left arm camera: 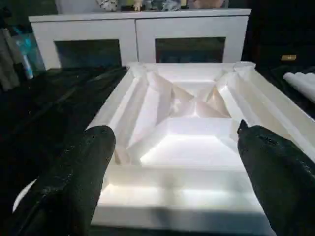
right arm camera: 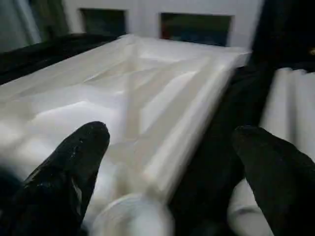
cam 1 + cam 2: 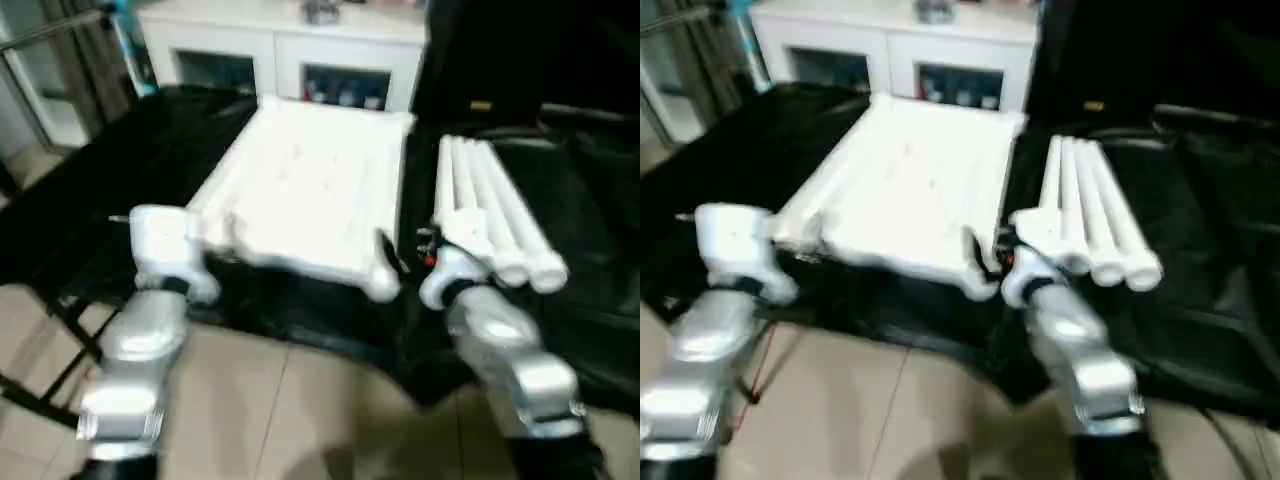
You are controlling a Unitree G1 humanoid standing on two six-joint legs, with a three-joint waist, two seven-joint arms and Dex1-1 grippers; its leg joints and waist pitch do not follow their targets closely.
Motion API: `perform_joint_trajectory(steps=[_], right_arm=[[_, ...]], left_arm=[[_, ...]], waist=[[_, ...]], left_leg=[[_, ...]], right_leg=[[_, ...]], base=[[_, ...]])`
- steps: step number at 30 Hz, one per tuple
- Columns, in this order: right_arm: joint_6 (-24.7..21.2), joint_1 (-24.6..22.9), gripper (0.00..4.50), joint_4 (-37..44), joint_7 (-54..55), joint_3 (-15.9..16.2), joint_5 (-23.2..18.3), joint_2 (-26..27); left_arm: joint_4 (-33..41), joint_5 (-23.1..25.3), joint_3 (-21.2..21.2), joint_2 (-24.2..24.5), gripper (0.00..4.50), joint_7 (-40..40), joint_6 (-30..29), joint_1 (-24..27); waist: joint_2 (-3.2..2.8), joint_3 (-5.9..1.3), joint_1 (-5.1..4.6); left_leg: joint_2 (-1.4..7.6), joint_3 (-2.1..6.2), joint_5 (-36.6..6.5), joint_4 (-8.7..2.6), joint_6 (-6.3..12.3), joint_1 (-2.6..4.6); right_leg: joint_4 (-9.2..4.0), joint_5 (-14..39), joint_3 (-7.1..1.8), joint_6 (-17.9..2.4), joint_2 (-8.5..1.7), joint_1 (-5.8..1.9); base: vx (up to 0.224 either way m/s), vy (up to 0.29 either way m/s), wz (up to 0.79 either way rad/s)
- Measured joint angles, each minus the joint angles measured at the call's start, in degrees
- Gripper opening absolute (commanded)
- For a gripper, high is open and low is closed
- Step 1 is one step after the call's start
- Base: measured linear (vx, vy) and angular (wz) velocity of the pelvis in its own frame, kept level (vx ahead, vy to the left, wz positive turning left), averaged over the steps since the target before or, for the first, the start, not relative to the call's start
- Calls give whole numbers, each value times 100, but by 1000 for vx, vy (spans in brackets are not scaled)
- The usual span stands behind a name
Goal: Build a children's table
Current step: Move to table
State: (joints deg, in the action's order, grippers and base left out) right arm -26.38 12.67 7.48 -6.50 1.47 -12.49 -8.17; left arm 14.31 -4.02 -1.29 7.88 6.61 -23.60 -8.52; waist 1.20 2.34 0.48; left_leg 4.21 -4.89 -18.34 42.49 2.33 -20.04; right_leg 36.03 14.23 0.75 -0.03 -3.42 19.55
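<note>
End effectors (image 1: 172,162) spread before unlabelled tabletop (image 3: 310,185).

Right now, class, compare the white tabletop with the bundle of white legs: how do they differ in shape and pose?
The tabletop is one broad, flat rectangle, lying ribbed side up; the legs are four long, narrow tubes lying side by side. The tabletop sits in the middle of the black-draped table; the legs lie to its right. Both are white.

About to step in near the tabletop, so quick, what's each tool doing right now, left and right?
Left tool: open, holding nothing, at the tabletop.
Right tool: open, holding nothing, between tabletop and legs.
</note>
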Motion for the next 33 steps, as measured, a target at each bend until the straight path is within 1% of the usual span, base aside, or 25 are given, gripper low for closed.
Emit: perform_joint_trajectory(steps=[1, 2, 3, 5, 6, 7, 8, 9, 10, 11, 12, 13, 14, 15, 16, 17, 18, 19, 21, 22, 23, 24, 26, 28, 33], right_arm=[[2, 6, 450, 2, -3, 16, -1, 8], [4, 31, 450, 12, -7, 23, -2, 14], [7, 40, 450, 0, -10, 56, -6, 72], [-4, 45, 450, 32, -41, 296, -31, 217], [-5, 45, 450, 31, -39, 300, -29, 208], [-3, 47, 450, 43, -36, 295, -29, 175], [-1, 49, 450, 47, -33, 287, -27, 162], [0, 48, 450, 52, -31, 275, -27, 144], [0, 27, 450, 50, -26, 214, -25, 71], [-4, 10, 450, 27, -16, 130, -19, 37], [-18, -16, 450, 21, -5, 44, -15, 5], [-27, -51, 450, 29, -1, -40, -18, -2], [-34, -104, 450, 88, -14, -62, -32, 1], [-48, -129, 450, 124, -50, -53, -39, -25], [-78, -141, 450, 150, -146, -22, -44, -80], [-108, -146, 450, 187, -234, 24, -51, -123], [-157, -159, 450, 200, -355, 100, -82, -144], [-232, -162, 450, 255, -572, 292, -147, -162], [-249, -162, 450, 355, -831, 402, -195, -303], [-282, -136, 450, 384, -989, 411, -263, -445], [-295, -138, 450, 395, -1134, 420, -282, -591], [-310, -152, 450, 395, -1252, 417, -290, -724], [-360, -172, 450, 389, -1569, 416, -323, -970], [-454, -127, 450, 386, -2025, 439, -438, -1229], [-459, 49, 450, 420, -3047, 772, -582, -1850]], left_arm=[[3, 2, -1, 24, 448, 47, 7, -8], [11, 3, -2, 49, 448, 68, 13, -8], [11, 7, 1, 117, 448, 127, 28, 16], [-57, 18, -20, 272, 448, 256, 25, 73], [-60, 18, 0, 250, 448, 287, 26, 74], [-51, 18, 12, 223, 448, 312, 27, 69], [-42, 18, 12, 225, 448, 316, 28, 66], [-40, 18, 12, 229, 448, 317, 34, 52], [-59, 18, 43, 153, 448, 317, 30, 41], [-63, 16, 166, 98, 448, 331, 29, 25], [-62, -1, 307, 71, 448, 388, 28, 10], [-61, -16, 404, 76, 448, 458, 30, -8], [-56, -28, 454, 113, 448, 544, 31, -28], [-58, -32, 461, 132, 448, 586, 32, -50], [-58, -38, 474, 182, 448, 656, 40, -48], [-61, -44, 499, 257, 448, 719, 59, -30], [-82, -69, 501, 344, 448, 810, 110, 39], [-89, -103, 506, 502, 448, 990, 162, 107], [-113, -145, 527, 648, 448, 1256, 189, 109], [-112, -189, 584, 744, 448, 1458, 251, 105], [-112, -204, 656, 825, 448, 1639, 299, 103], [-112, -222, 751, 892, 448, 1799, 336, 105], [-114, -328, 974, 1045, 448, 2231, 342, 104], [-140, -488, 1126, 1425, 431, 2771, 231, 104], [-507, -639, 1154, 2140, 410, 3842, 222, -4]], waist=[[-75, 4, 94], [-207, 4, 169], [-263, 26, 235], [-225, 16, 206], [-211, 9, 195], [-136, -17, 170], [-29, -16, 152], [119, -16, 131], [154, -15, 167], [95, 18, 225], [68, 18, 264], [64, 17, 323], [35, -1, 294], [-10, 0, 261], [-149, 5, 245], [-281, 25, 246], [-381, 56, 206], [-332, 60, 112], [-261, 29, 45], [-211, 2, 27], [-190, -10, 31], [-185, -29, 53], [-186, -31, 72], [-204, -27, 90], [-263, 25, 152]], left_leg=[[89, -21, 50, -134, -136, -49], [245, -27, 154, -483, -319, -8], [339, -52, 211, -408, -485, 67], [331, -185, 120, -502, -487, 236], [359, -282, 87, -556, -484, 322], [372, -478, 59, -653, -510, 451], [379, -673, 22, -730, -550, 585], [358, -865, -43, -747, -566, 692], [379, -910, -174, -633, -579, 763], [339, -736, -275, -393, -440, 745], [218, -458, -267, -59, -453, 577], [90, -262, -227, 228, -525, 389], [0, -58, -90, 336, -688, 53], [23, 29, 1, 160, -782, -165], [170, 81, 131, -285, -725, -356], [299, 108, 493, -501, -475, -399], [391, 147, 743, -478, -356, -361], [328, 154, 660, -487, -340, -314], [262, 150, 638, -483, -280, -304], [220, 141, 630, -475, -267, -311], [176, 136, 633, -451, -268, -336], [163, 129, 652, -433, -300, -392], [181, 94, 716, -566, -379, -432], [247, 48, 771, -685, -463, -377], [404, -148, 768, -756, -508, -237]], right_leg=[[-38, 36, -71, -10, 125, -84], [-37, 65, -159, -5, 327, -123], [-14, 105, -189, 18, 390, -142], [537, 301, 57, -58, 205, 150], [638, 302, 166, -32, 126, 256], [575, 269, 294, -69, -19, 385], [390, 181, 331, -197, -132, 434], [202, -23, 287, -280, -201, 426], [223, -96, 85, -193, -71, 342], [198, -77, -33, -218, 76, 283], [163, -67, -150, -236, 185, 236], [107, -69, -278, -247, 280, 181], [47, -52, -229, -275, 317, 102], [24, -20, -147, -283, 362, 38], [5, 51, 10, -277, 464, -62], [6, 113, 171, -246, 521, -158], [28, 175, 292, -212, 512, -213], [214, 321, 319, -292, 376, -211], [448, 340, 266, -254, 223, -88], [430, 286, 153, -143, 115, 7], [289, 243, 64, 111, 14, 76], [314, 174, -7, 266, -14, 140], [313, 133, -3, 214, 2, 238], [233, 69, 27, 179, 20, 224], [122, 50, 83, 103, 12, 101]], base=[[138, -1, -8], [138, -1, -8], [129, 60, -41], [162, 66, -50], [151, 32, -44], [142, 6, -52], [142, 6, -52], [188, -64, -61], [209, -95, -62], [209, -95, -62], [198, -53, -66], [182, -16, -66], [182, -16, -66], [155, -3, -30], [138, 24, 0], [138, 24, 0], [143, 94, -17], [158, 84, -12], [153, 55, -3], [96, -4, 0], [96, -4, 0], [0, 0, 0], [1, -53, -7], [-31, -68, -5], [-61, -21, -2]])
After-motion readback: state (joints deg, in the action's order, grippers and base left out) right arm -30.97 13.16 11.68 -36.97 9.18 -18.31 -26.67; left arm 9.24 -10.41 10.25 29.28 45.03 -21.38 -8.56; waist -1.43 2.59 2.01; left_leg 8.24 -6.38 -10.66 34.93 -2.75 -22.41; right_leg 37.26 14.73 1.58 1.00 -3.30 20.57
